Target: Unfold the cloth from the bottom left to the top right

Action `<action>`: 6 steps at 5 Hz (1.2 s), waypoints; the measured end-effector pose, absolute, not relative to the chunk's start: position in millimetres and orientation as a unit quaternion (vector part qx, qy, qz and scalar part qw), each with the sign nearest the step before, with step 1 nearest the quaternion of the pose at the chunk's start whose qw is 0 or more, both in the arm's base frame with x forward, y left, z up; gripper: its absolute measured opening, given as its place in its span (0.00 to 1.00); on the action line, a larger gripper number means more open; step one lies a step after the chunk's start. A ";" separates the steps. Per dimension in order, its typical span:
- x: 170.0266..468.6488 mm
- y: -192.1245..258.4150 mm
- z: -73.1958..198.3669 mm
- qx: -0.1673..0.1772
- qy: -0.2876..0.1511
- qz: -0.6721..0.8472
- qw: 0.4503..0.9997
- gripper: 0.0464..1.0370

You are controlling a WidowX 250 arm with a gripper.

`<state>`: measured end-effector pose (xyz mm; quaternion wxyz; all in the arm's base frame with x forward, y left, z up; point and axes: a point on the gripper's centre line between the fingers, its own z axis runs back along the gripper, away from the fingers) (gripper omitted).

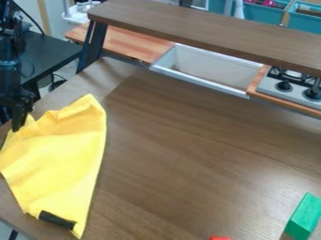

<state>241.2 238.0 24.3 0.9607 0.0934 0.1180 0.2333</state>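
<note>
Cloth [57, 159] status: found at left side of table [179, 161], lying in a tall uneven wedge, with a peak at the top and a narrow tip at the bottom. Saw gripper [18, 126] at the cloth's upper-left edge, pointing down, close enough to be touching. Could not tell whether open or closed, nor whether gripping any fabric. Judged the unfolding partly done at best: counted the broad yellow face as fairly flat, but marked the top edge as bunched and creased near the gripper. Could not make out doubled layers for certain. Needed next, probably: taking hold of the lower-left part, carrying toward the top right, laying down, then squaring up the corners. Checked for labels: noticed a dark strip [57, 220] near the cloth's bottom tip, maybe a tag, maybe a separate piece, with no legible writing. Could read no brand or other text anywhere. Also noted green block [303, 217] at lower right and red object [220, 238] at the bottom edge, both well apart from the cloth.
</note>
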 end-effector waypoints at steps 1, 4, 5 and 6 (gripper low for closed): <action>238.3 236.3 13.9 0.087 0.132 0.232 0.960 0.96; 235.9 245.7 4.8 0.094 0.123 0.246 0.957 0.96; 231.0 254.8 1.2 0.086 0.105 0.257 0.957 0.96; 224.6 254.6 -5.7 0.083 0.102 0.254 0.958 0.96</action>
